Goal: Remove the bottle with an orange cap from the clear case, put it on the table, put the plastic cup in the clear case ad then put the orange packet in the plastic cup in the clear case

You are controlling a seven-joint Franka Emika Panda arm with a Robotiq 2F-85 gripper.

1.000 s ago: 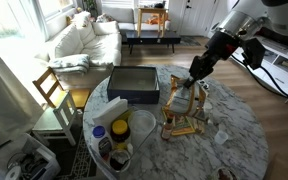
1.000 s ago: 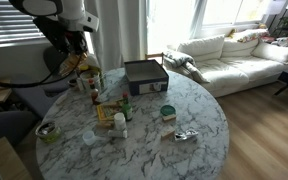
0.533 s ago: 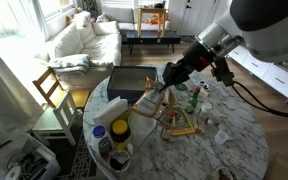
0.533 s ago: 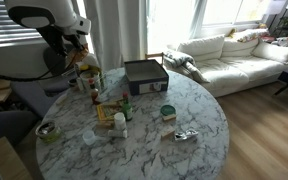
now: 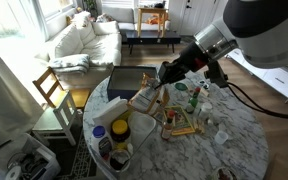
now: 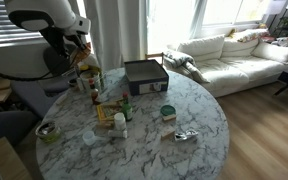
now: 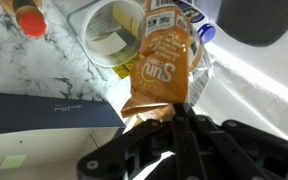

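One gripper, wrist view: the gripper is showing at the bottom edge, its dark fingers clenching the lower edge of the packet.
Packet, wrist view: it is standing up from the fingers toward the top of the frame, orange with white lettering, and its upper left is overlapping the cup.
Cup, wrist view: the cup is sitting under the packet with its round mouth facing the camera; whether it is inside the case cannot be told here.
Bottle, wrist view: the bottle with the orange cap is showing in the top left corner, over the marbled table.
Box, wrist view: the dark box is lying at the left, below the marbled patch.
Arm, exterior view: the arm is slanting down from the upper right.
Gripper, exterior view: the gripper is hovering over the table, between the box and the case; its fingers are too small to judge here.
Packet, exterior view: the packet is hanging at the gripper's tip, above the table.
Case, exterior view: it is standing on the table near the box.
Yellow bottle, exterior view: the yellow bottle is standing near the table's edge.
Arm, exterior view: the arm is leaning over the far left of the table; gripper and packet are showing at its end.
Box, exterior view: the box is lying on the table's far side.
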